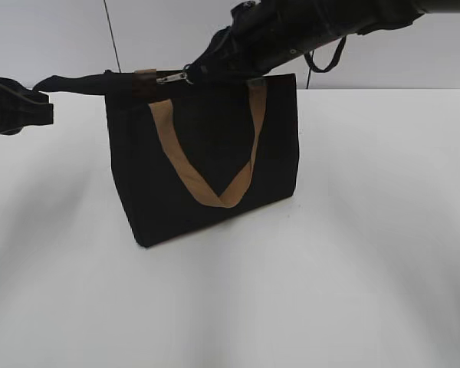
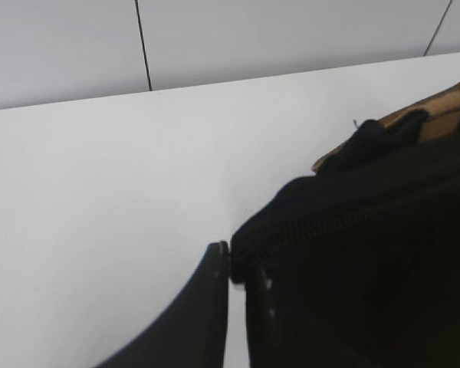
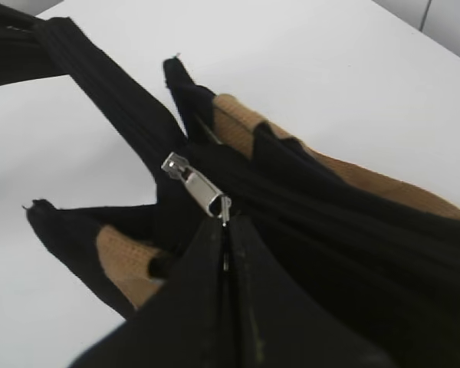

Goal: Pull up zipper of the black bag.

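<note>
The black bag (image 1: 207,153) stands upright on the white table, its tan handle hanging down the front. The zipper strip (image 1: 84,82) is stretched out leftward from the bag's top edge. My left gripper (image 1: 44,86) is shut on the end of this strip; the left wrist view shows its fingers (image 2: 231,267) pinching black fabric (image 2: 291,222). My right gripper (image 1: 195,74) reaches in from the upper right over the bag's top. In the right wrist view its fingers (image 3: 225,234) are shut on the silvery pull tab (image 3: 224,208), just behind the metal slider (image 3: 193,182).
The white table (image 1: 353,253) spreads around the bag, with a pale wall behind it. The bag's tan handles (image 3: 126,264) lie on either side of the zipper. A black cable (image 1: 326,61) hangs from the right arm.
</note>
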Robot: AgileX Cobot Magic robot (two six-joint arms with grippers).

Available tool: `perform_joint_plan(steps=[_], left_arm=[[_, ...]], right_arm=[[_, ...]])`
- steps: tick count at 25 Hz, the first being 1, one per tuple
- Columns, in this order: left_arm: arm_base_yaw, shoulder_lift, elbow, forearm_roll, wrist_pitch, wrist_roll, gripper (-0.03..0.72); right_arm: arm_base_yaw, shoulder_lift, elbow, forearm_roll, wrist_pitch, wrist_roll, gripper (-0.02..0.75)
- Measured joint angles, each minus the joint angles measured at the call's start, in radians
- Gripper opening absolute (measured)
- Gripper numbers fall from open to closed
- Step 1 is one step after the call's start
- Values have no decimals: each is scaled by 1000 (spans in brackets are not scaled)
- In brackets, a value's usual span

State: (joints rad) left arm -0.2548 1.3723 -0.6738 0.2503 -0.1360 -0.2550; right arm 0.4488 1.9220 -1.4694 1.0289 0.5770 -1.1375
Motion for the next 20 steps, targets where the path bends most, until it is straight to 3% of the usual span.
perform_joint_plan(steps=[13, 18, 20], left_arm=[[0, 0, 0, 0, 24, 0, 27], [0, 0, 0, 0, 25, 0, 30], [-1, 0, 0, 0, 28, 0, 76]], right_arm=[[-218, -1, 0, -37, 13, 6, -15], [-222, -2, 0, -37, 44, 9, -13], [-213, -6, 0, -37, 58, 10, 32]])
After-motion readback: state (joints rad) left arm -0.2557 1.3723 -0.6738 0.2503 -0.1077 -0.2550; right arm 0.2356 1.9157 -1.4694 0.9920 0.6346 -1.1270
